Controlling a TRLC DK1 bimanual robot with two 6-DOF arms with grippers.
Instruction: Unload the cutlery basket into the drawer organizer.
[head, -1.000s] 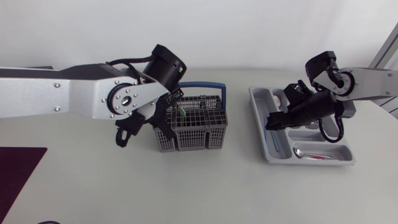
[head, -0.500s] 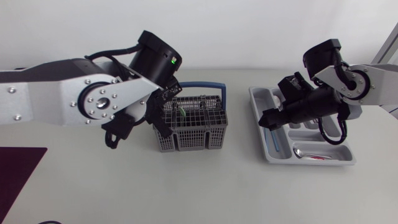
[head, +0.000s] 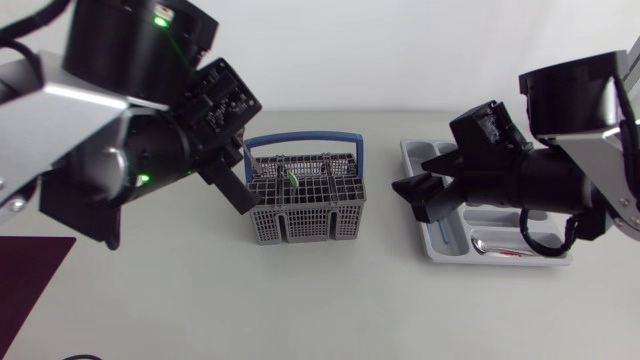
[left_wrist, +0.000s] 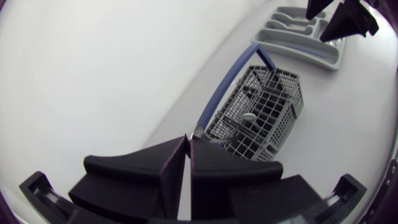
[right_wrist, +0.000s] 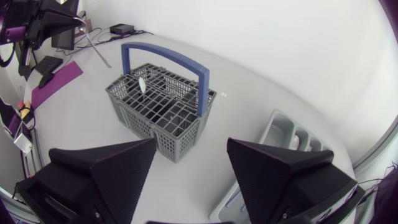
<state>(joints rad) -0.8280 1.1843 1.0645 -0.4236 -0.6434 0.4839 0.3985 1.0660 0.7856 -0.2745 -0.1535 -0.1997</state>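
Both arms have lifted toward the overhead camera since a second ago: the left arm (head: 110, 130) has come up and away from the basket, and the right arm (head: 580, 130) has risen off the organizer and shifted toward the middle.

On the pale table (head: 330, 300), the grey wire cutlery basket (head: 305, 205) with a blue handle stands upright at the centre. The grey drawer organizer (head: 415, 160) lies well apart from it on the right-arm side.

From the left wrist, the left gripper (left_wrist: 188, 138) has its fingers pressed together, with a sliver of metal at the tips. The right wrist view shows it pinching a slim metal utensil (right_wrist: 96, 45) that hangs down from it. The basket sits ahead of and below these fingertips, with the organizer further beyond.

The right gripper (right_wrist: 192, 143) is spread wide and holds nothing. It hovers over the bare table between basket and organizer. The basket lies ahead of its fingers, and the organizer is off to one side.

A green-tipped piece (head: 292, 180) stands in the basket. A spoon (head: 488, 243) lies in the organizer.
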